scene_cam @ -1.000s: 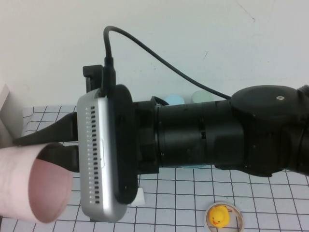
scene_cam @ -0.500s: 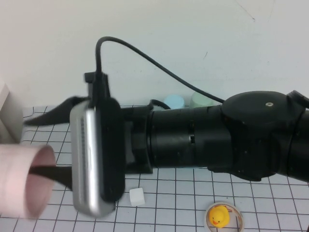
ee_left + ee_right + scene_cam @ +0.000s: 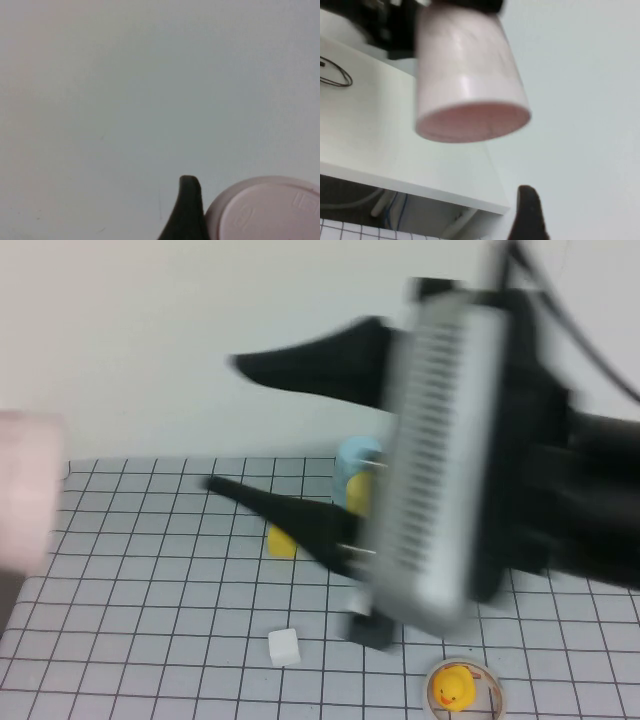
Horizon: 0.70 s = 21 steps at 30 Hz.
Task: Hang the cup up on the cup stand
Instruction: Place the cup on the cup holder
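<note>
- The right gripper is up in the air over the middle of the worktop, its two black fingers spread wide with nothing between them.
- The pink cup is in the air off the worktop's left edge.
- The left gripper has the cup; one black finger presses its side.
- A yellow duck sits by the worktop's near edge.

Pale pink handleless cup aloft at the far left, open mouth toward the right arm's camera
</note>
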Available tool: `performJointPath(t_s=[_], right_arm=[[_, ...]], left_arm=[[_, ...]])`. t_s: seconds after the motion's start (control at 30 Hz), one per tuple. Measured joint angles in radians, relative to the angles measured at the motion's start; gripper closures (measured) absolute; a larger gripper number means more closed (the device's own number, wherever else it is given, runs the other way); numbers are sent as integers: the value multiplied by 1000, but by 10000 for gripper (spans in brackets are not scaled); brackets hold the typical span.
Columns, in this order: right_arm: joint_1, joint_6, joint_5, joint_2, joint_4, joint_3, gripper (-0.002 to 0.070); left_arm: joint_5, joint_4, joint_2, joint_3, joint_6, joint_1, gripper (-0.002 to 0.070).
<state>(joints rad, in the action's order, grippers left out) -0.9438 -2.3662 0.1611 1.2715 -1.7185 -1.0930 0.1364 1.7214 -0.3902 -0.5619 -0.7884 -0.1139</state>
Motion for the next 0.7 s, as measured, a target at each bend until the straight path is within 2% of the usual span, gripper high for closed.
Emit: performJointPath(t_s=[0.07,0.13,0.27,0.3,0.33,0.4,0.57,0.7], right_arm=[[0,0,-17,-74,0,58,222],[0,0,-48,-143,0,115,272],[0,2,-136,-281,-7,251,447],[0,9,-161,-313,-7,290,522],[0,17,-177,-342,-9,329,568],[0,51,-206,-396,-13,404,631],[0,136,-223,-502,-15,539,671],[0,218,-224,-566,-15,607,676]], left_arm=[[49,0,-77,-37,-100,0,142],[99,0,-161,-74,-202,0,142],[185,-2,-372,-163,-463,0,142],[203,-3,-433,-188,-515,0,142],[224,-6,-494,-213,-578,-5,142],[270,-11,-605,-261,-678,-24,142],[346,-16,-871,-414,-929,-124,142],[353,-17,-1055,-550,-1017,-203,142]])
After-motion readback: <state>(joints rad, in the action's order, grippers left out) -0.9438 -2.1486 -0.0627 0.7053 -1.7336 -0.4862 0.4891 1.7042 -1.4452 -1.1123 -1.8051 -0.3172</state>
